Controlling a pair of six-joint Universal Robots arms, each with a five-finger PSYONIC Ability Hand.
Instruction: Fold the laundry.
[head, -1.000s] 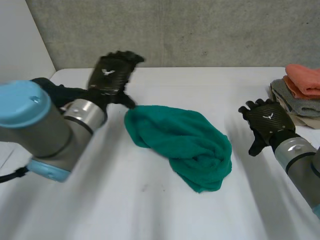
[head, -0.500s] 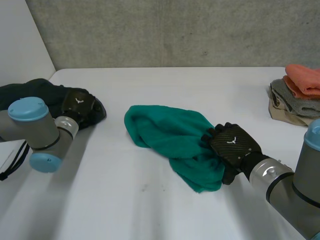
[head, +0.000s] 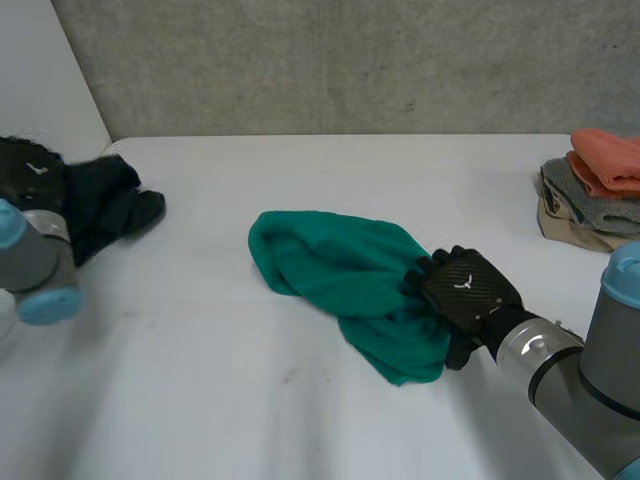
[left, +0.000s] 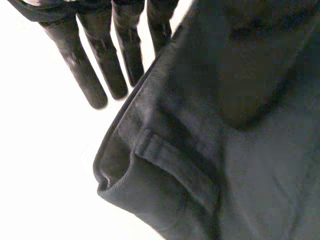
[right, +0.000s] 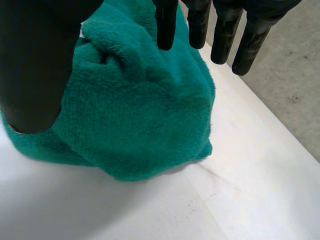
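Your right hand (head: 468, 290) is on the green towel (head: 350, 285), your left hand (head: 25, 172) by a dark garment (head: 105, 200).
The right fingers (right: 222, 40) hang straight and spread over the towel's right edge, mid-table (head: 300, 420). The left fingers (left: 102, 60) lie straight along the garment's hem.

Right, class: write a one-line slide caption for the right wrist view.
Right hand, fingers straight, at a crumpled green towel on the white table.
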